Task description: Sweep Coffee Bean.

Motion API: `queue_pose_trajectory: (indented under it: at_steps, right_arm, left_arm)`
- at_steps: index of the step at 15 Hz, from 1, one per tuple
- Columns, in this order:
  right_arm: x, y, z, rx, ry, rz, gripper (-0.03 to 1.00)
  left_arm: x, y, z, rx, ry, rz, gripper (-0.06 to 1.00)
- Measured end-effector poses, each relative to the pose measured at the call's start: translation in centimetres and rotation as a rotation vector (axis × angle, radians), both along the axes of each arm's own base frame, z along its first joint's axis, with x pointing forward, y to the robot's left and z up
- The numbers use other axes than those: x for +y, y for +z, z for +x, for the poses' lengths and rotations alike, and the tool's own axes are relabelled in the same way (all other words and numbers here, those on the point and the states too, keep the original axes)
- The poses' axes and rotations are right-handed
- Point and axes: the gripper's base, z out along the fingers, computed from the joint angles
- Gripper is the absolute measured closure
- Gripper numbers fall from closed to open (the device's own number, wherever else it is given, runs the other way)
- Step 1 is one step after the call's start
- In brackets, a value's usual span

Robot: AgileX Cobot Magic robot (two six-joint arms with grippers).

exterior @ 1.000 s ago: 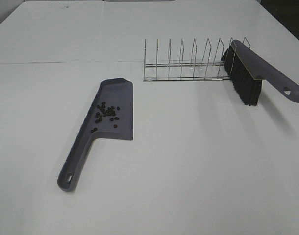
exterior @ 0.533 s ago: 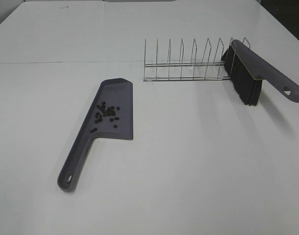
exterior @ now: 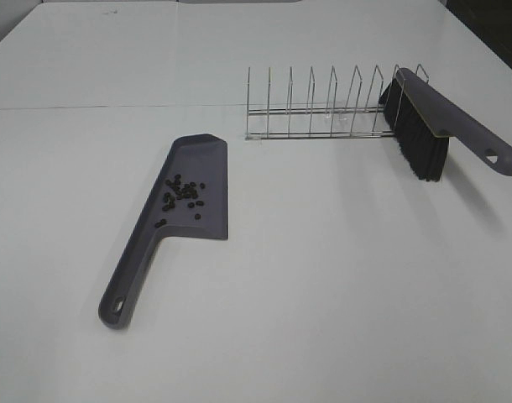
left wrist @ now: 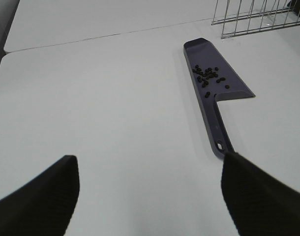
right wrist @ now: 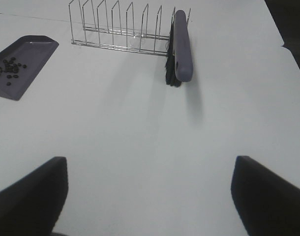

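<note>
Several small dark coffee beans [exterior: 181, 194] lie clustered inside the grey dustpan [exterior: 207, 168], which rests flat on the white table with its handle toward the front left. The beans [left wrist: 208, 76] and dustpan [left wrist: 233, 83] also show in the left wrist view, and in the right wrist view the beans [right wrist: 9, 68] lie in the pan [right wrist: 29, 54]. A grey brush with black bristles [exterior: 424, 126] leans in the right end of the wire rack [exterior: 323, 105]. My left gripper [left wrist: 150, 196] is open, short of the dustpan's handle. My right gripper [right wrist: 150, 196] is open, well back from the brush [right wrist: 182, 46].
The wire rack [right wrist: 120, 29] stands behind the dustpan, its other slots empty. A seam between two tabletops [exterior: 113, 107] runs across the back. The table's dark right edge [right wrist: 287, 29] lies beyond the brush.
</note>
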Motion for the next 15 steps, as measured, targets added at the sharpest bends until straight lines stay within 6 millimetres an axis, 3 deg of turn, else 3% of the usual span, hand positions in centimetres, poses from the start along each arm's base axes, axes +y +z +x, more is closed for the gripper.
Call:
queue_pose_trajectory:
  at_steps: [15]
  right_arm:
    - [0.01,0.00,0.00,0.000,0.001,0.001,0.21]
  left_arm:
    - [0.00,0.00,0.00,0.000,0.000,0.000,0.22]
